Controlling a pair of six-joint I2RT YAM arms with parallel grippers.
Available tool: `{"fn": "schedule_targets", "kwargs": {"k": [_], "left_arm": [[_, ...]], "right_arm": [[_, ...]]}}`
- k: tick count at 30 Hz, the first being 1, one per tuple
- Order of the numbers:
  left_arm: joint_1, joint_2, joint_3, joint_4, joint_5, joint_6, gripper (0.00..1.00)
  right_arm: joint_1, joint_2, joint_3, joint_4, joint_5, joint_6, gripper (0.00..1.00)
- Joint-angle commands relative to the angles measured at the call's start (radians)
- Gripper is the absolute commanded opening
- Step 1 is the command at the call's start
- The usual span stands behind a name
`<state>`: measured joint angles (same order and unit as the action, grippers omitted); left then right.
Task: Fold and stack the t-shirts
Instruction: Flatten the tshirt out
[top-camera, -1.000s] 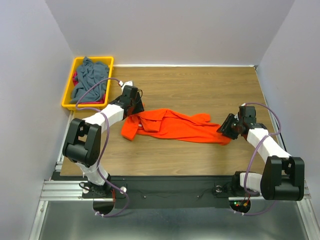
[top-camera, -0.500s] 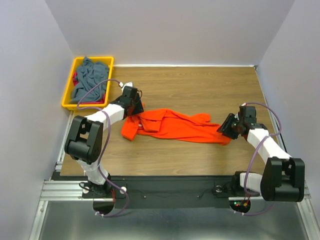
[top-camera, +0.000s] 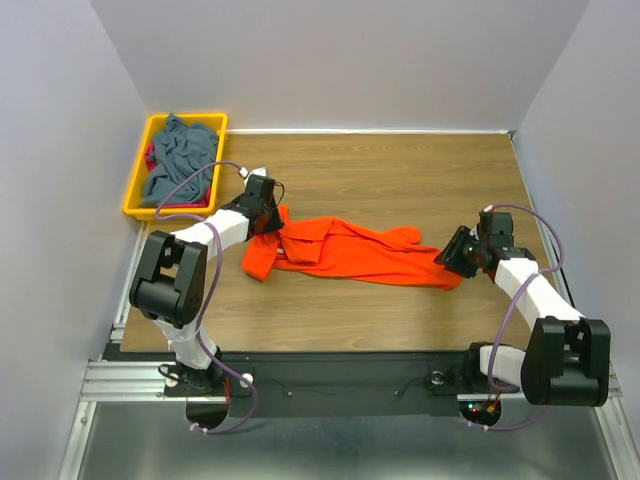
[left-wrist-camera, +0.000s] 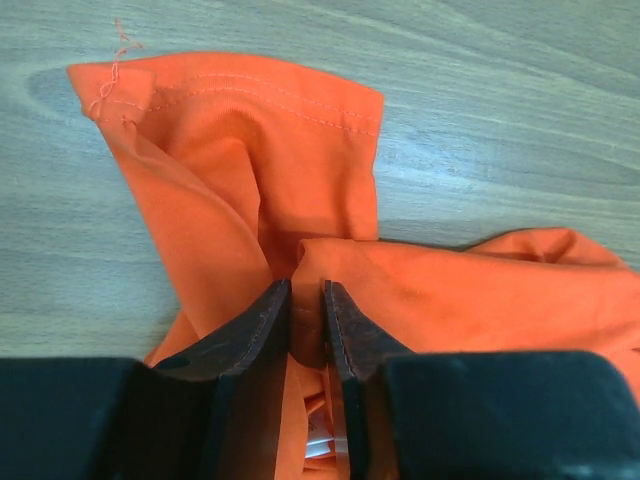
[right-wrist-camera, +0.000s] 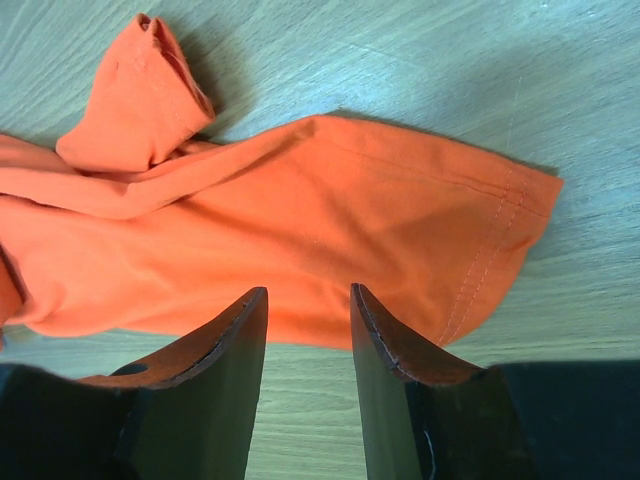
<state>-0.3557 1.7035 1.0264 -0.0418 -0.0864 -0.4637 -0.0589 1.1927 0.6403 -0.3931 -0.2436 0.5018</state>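
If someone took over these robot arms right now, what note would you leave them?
Left gripper: pinched shut on a fold at the orange shirt's left end.
Right gripper: open over the shirt's right end, gripping nothing.
The orange shirt lies crumpled on the table. A grey shirt and some red cloth sit in the yellow bin.
Done: nothing folded or stacked.
Left: spread and fold the orange shirt, then the others, and stack them.

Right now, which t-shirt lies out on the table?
The orange t-shirt, crumpled lengthwise on the wooden table; the grey-blue t-shirt is heaped in the yellow bin.
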Motion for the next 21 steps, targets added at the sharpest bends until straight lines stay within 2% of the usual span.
{"fn": "schedule_targets", "kwargs": {"k": [1,9,10,15,16,21], "left_arm": [[0.004,-0.07,0.008,-0.007,-0.013,0.013,0.29],[0.006,-0.107,0.009,-0.032,-0.007,0.037,0.22],[0.004,-0.11,0.008,-0.039,-0.012,0.04,0.18],[0.006,-0.153,0.008,-0.066,-0.013,0.054,0.1],[0.004,-0.162,0.008,-0.072,-0.012,0.057,0.05],[0.004,-0.222,0.015,-0.107,-0.007,0.082,0.0]], "right_arm": [[-0.004,-0.025,0.025,0.016,-0.002,0.004,0.44],[-0.004,-0.028,0.03,0.014,0.004,0.009,0.45],[-0.002,-0.025,0.032,0.014,0.004,0.009,0.45],[-0.004,-0.021,0.045,0.011,0.017,0.018,0.45],[-0.004,-0.019,0.048,0.011,0.027,0.02,0.44],[-0.004,-0.019,0.065,-0.004,0.092,0.044,0.44]]}}
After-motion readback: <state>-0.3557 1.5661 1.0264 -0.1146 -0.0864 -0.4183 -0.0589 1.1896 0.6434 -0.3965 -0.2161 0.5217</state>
